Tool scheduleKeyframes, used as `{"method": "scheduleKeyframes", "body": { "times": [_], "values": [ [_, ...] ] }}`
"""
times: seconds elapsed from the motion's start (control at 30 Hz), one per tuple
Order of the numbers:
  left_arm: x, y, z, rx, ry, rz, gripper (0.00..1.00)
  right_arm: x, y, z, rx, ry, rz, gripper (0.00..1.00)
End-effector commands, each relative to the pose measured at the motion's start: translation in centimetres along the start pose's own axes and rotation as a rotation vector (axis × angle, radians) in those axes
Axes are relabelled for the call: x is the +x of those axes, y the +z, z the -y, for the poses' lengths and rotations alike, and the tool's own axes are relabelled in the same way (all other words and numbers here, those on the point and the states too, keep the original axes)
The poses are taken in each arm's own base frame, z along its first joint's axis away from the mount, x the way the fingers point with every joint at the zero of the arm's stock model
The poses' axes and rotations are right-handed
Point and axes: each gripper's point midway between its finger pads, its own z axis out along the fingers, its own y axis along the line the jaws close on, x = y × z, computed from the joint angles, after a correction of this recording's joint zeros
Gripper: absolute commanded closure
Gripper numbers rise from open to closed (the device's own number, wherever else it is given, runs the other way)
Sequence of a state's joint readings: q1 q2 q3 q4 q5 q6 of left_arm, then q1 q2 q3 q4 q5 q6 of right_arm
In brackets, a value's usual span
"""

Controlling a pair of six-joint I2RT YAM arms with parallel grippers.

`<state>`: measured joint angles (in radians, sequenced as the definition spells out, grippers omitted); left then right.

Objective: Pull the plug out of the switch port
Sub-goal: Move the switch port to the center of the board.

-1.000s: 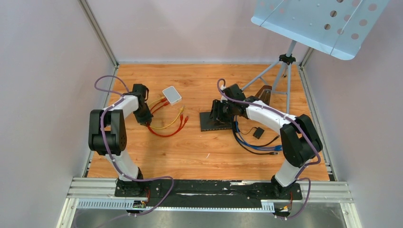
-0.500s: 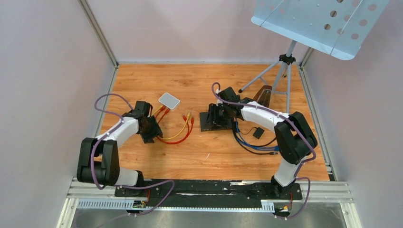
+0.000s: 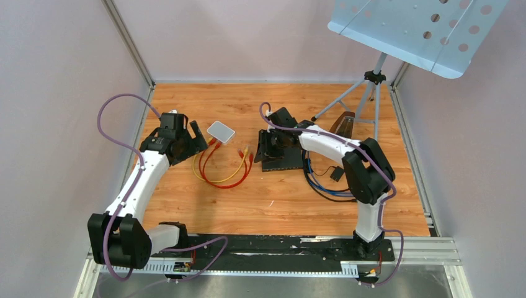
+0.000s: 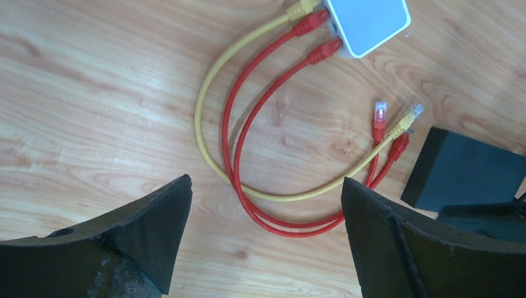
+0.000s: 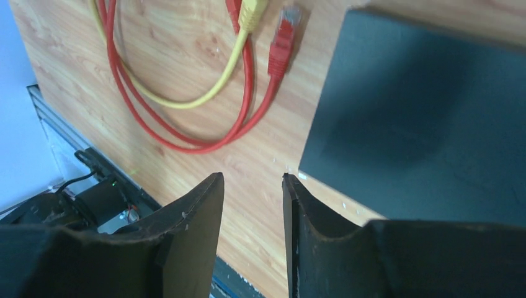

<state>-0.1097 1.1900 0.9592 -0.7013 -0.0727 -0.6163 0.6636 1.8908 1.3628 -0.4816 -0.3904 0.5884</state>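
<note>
Three loose plugs, one yellow plug (image 4: 404, 121) and two red plugs (image 4: 379, 117), lie on the wood just beyond the left gripper (image 4: 267, 192), up past its right finger. They sit just beside the black switch (image 4: 465, 171) but are not in it. From this we judge that these leads are already out of their ports. Their cables (image 4: 198, 121) loop back in front of the open fingers and run to the white box (image 4: 369, 25) further ahead, where the other ends are seated. The left jaws stand wide apart with nothing between them, only bare table (image 3: 273, 205) below. That suits either a let-go or a fresh reach. The right gripper (image 5: 251, 180) hangs low at the switch's edge, with the dark casing spreading beyond its right finger. Its jaws are a narrow gap apart and empty, with wood showing between them. We take it to be there to steady the switch against a pull. On the near side of that arm, blue cables (image 3: 332, 191) trail from the switch. We cannot tell whether they are plugged in.
</note>
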Motion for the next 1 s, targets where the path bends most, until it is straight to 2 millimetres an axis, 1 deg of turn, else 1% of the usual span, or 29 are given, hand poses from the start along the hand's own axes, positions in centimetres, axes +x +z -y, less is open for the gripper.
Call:
{"method": "scheduleKeyframes", "body": {
  "times": [0.0, 0.17, 0.27, 0.33, 0.43, 0.47, 0.57, 0.6, 0.63, 0.67, 0.7, 0.77, 0.87, 0.97],
  "values": [
    [-1.7, -1.1, -0.3, -0.023, 0.058, 0.061, 0.01, -1.7, 1.8, -0.1, 0.057, -0.075, 0.012, 0.62],
    [-2.1, -1.0, -0.3, -0.019, 0.070, 0.076, 0.00, -3.5, 3.4, -0.3, 0.072, -0.106, 0.024, 0.64],
    [-2.2, -0.9, -0.3, -0.022, 0.076, 0.079, 0.00, -4.2, 4.2, 0.8, 0.118, -0.112, 0.042, 0.64],
    [-2.3, -0.7, -0.3, -0.027, 0.079, 0.082, 0.00, -4.2, 4.7, 2.0, 0.168, -0.115, 0.044, 0.64],
    [-2.6, -0.3, -0.3, -0.035, 0.088, 0.084, 0.00, -4.3, 4.6, 3.9, 0.251, -0.112, 0.070, 0.64],
    [-2.6, 0.1, -0.4, -0.042, 0.093, 0.074, 0.00, -4.3, 4.5, 4.4, 0.272, -0.110, 0.077, 0.64],
    [-3.1, 1.1, 0.3, -0.022, 0.116, 0.065, 0.00, -4.6, 3.8, 5.0, 0.295, -0.103, 0.095, 0.64],
    [-3.0, 1.8, 0.3, -0.028, 0.121, 0.045, 0.00, -4.8, 3.6, 5.0, 0.294, -0.103, 0.100, 0.64],
    [-3.4, 2.0, 0.8, -0.012, 0.134, 0.048, 0.00, -4.9, 3.4, 5.0, 0.296, -0.103, 0.106, 0.64],
    [-3.2, 2.9, 0.7, -0.020, 0.142, 0.026, 0.00, -5.1, 3.2, 5.1, 0.298, -0.100, 0.113, 0.64],
    [-3.6, 3.2, 1.1, -0.011, 0.156, 0.027, 0.00, -5.2, 3.0, 5.0, 0.294, -0.098, 0.116, 0.63],
    [-3.8, 4.3, 1.2, -0.017, 0.186, -0.002, 0.00, -5.5, 2.9, 4.5, 0.269, -0.099, 0.114, 0.63],
    [-3.9, 6.4, 0.7, -0.062, 0.222, -0.044, 0.00, -6.0, 2.7, 2.9, 0.204, -0.118, 0.108, 0.62],
    [-3.8, 7.9, 0.4, -0.079, 0.256, -0.083, 0.00, -7.1, 2.8, 1.0, 0.141, -0.126, 0.115, 0.61]
  ]
}}
